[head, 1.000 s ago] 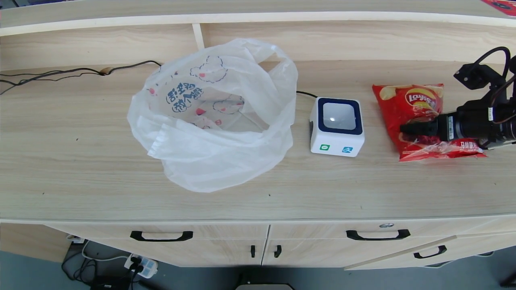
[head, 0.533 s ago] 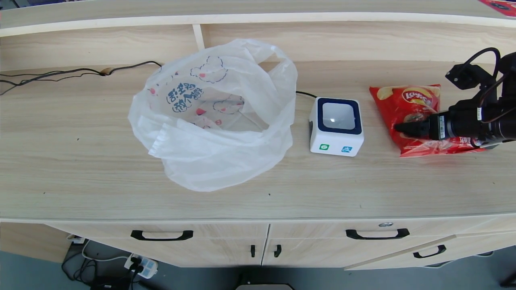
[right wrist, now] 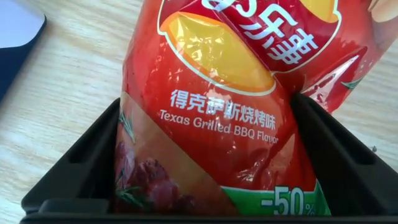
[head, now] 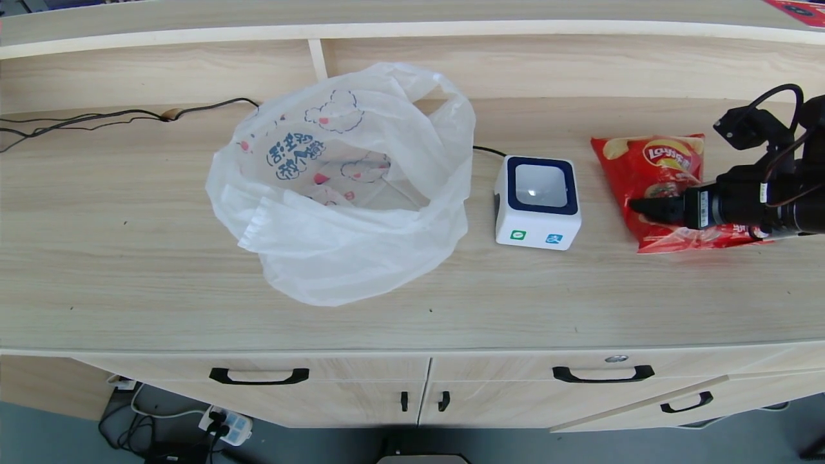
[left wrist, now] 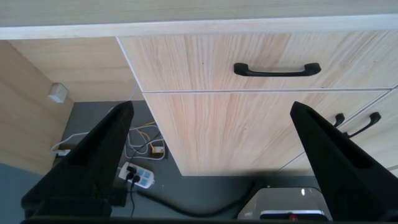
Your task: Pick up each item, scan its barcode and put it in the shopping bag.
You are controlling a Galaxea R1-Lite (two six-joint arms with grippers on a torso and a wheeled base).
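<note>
The table [head: 129, 270] carries everything the right fingers [right wrist: 81, 165] must deal with, and its smooth top gives a slipping pack nothing to catch on. Farthest beyond those fingertips, past the scanner, the bag [head: 341, 264] slumps with its mouth gaping and its near rim folded inward. Film that thin could collapse or snag as something is lowered in, so a drop might land on the rim instead of inside. It bears blue characters and cartoon drawings. The chips [head: 651, 161] sit between the right fingers, which are still wide open around the pack's near end with the film bulging against both; the far end seems to rest on the table. An air-filled, glossy pack held by one end may slide out, sag or swing once lifted, and too hard a squeeze could burst it. No barcode shows on the upturned face, so a scan could miss if the coded side is not turned to the window. That face carries a logo, a flavour line in two scripts and a discount figure. The scanner [head: 538, 235], just beyond the right fingertips, looks light, and a low pass could knock it; two small icons mark its front. The left fingers [left wrist: 93, 162] hang released, wide apart, before the drawers [left wrist: 249, 124].
</note>
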